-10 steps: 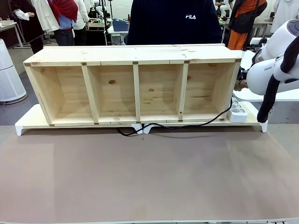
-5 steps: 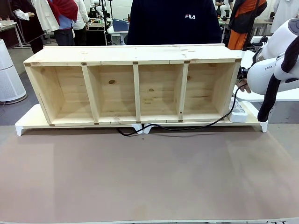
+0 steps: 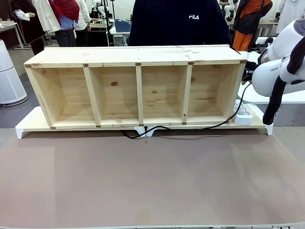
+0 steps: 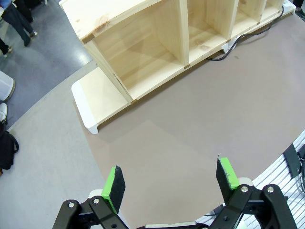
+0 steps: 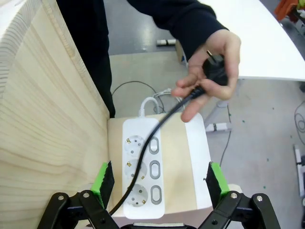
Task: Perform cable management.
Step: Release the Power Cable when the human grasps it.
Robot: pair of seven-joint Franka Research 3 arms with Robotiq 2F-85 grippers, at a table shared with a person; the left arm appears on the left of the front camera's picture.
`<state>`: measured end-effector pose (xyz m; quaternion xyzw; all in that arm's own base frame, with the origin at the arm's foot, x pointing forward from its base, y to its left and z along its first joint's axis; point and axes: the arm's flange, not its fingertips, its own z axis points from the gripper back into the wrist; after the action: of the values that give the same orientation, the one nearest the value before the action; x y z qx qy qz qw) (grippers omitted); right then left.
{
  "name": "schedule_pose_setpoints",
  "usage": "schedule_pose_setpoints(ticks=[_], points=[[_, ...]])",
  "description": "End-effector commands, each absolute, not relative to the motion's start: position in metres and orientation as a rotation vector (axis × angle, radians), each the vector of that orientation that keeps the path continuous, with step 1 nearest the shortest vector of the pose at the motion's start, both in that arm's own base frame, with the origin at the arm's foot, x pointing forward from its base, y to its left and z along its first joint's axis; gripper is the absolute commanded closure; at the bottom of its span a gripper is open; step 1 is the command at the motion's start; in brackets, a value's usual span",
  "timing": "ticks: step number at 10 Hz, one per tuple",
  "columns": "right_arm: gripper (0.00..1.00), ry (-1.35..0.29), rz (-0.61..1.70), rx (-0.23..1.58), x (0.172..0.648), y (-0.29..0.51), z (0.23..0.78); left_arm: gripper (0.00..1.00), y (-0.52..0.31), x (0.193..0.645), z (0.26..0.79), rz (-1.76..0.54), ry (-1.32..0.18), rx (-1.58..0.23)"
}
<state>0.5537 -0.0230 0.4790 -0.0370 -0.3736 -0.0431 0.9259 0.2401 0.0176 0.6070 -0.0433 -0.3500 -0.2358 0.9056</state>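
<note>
— Cable (image 3: 190, 129)? Where in the front view?
— Lower middle of the frame, along the front foot of the wooden shelf (image 3: 138, 86). Loops near the centre, runs right, climbs past the power strip (image 3: 243, 114) at the shelf's right end.

— And from the right wrist?
— Crosses the frame diagonally, from bottom left over the power strip (image 5: 141, 167) up to a hand (image 5: 209, 71) in the upper right. Plug (image 5: 217, 69) held in that hand, 2 pins pointing up. Cable (image 5: 157, 129) lies across the strip's 3 sockets, plug clear of them.

— Right gripper (image 5: 159, 183)?
— Bottom edge, jaws wide apart, holding nothing, green pads (image 5: 102, 183) flanking the strip below. Wooden side panel fills the left of the frame.

— Left gripper (image 4: 171, 179)?
— Bottom of its own view, jaws spread apart too, empty, above the brown tabletop (image 4: 190, 138). Shelf (image 4: 167, 43) across the upper part, a bit of cable (image 4: 238, 43) at the upper right by its base.

— Strip resting on what?
— On the pale board (image 5: 178, 162) under the shelf, just beside the shelf's end panel.
</note>
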Motion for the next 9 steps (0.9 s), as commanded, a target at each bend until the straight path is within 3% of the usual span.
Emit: schedule_pose_setpoints(ticks=[1, 9], points=[[0.0, -0.763, -0.091, -0.075, 0.5536, -0.0226, 0.4788, 0.0, 0.0184, 0.2398, 0.6066, -0.487, -0.724, -0.096], [0.0, -0.763, -0.091, -0.075, 0.5536, -0.0226, 0.4788, 0.0, 0.0184, 0.2398, 0.6066, -0.487, -0.724, -0.096]])
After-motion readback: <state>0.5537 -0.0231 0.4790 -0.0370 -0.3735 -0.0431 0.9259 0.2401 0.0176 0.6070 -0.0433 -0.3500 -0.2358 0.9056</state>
